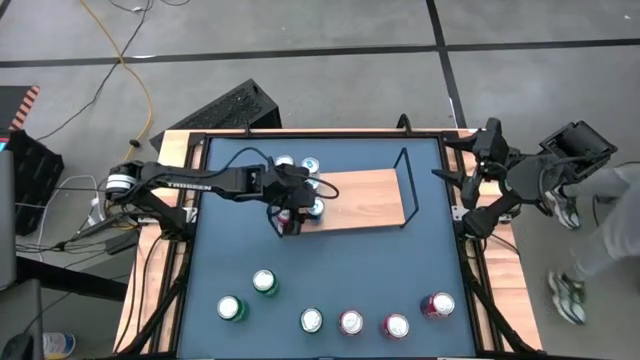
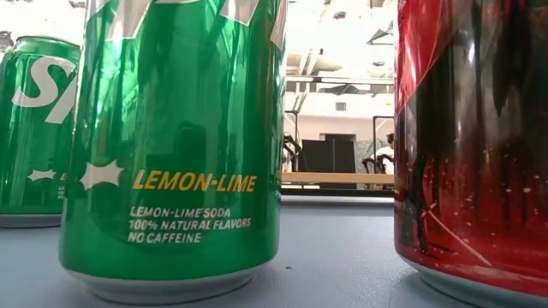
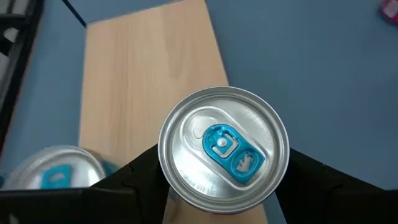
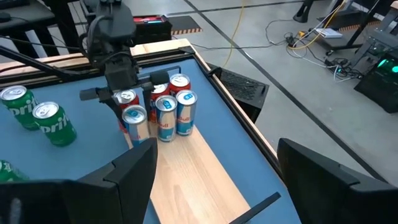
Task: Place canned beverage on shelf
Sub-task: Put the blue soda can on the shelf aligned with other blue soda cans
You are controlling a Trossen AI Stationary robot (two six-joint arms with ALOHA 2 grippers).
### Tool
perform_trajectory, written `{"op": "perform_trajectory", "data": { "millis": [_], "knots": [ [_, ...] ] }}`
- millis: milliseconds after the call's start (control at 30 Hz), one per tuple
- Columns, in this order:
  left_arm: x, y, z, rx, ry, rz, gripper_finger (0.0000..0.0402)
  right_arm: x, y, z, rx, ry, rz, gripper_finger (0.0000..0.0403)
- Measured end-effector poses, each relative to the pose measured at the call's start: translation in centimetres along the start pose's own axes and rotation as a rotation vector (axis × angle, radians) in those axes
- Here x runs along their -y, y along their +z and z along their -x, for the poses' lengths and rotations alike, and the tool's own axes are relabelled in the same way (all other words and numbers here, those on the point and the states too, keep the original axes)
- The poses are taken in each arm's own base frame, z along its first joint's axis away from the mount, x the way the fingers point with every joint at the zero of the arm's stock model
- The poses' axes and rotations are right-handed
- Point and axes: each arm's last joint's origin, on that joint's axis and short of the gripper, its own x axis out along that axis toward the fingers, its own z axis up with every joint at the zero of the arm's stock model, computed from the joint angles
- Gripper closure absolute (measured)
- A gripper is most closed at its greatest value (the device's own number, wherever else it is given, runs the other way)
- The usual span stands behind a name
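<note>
My left gripper reaches in from the table's left and is shut on a silver can with a blue tab, at the near left corner of the light-wood shelf. The same can shows in the right wrist view in front of several more cans standing upright on the shelf's left end. My right gripper hangs open over the table's right edge, with nothing between its fingers. In the low view, big cans hide the left gripper. My left gripper pinches the can's upper wall just under the rim between its two fingers, one on each side. The fingers slant down from the table's left. The can stands upright over the shelf's near edge; whether its base touches the board I cannot tell.
Green cans and red cans stand in a loose row near the table's front edge; two of them fill the low view. A black wire frame closes the shelf's right end. A person stands right of the table.
</note>
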Motion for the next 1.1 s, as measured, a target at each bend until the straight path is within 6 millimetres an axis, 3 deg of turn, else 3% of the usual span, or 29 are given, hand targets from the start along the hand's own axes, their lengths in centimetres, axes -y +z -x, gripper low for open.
{"op": "perform_trajectory", "data": {
  "millis": [333,700,1100],
  "knots": [
    [0.04,-0.32,-0.38,-0.029,0.006,0.009,0.0184,0.01,0.0,0.01,0.0,0.001,0.001,0.0085],
    [0.12,-0.66,-0.36,-0.066,0.006,0.012,0.011,0.01,0.0,0.01,-0.001,0.001,0.002,0.0085],
    [0.12,-0.74,-0.03,-0.083,0.02,0.033,0.0105,0.01,-0.01,0.01,-0.001,0.002,0.002,0.0085]
  ]
}}
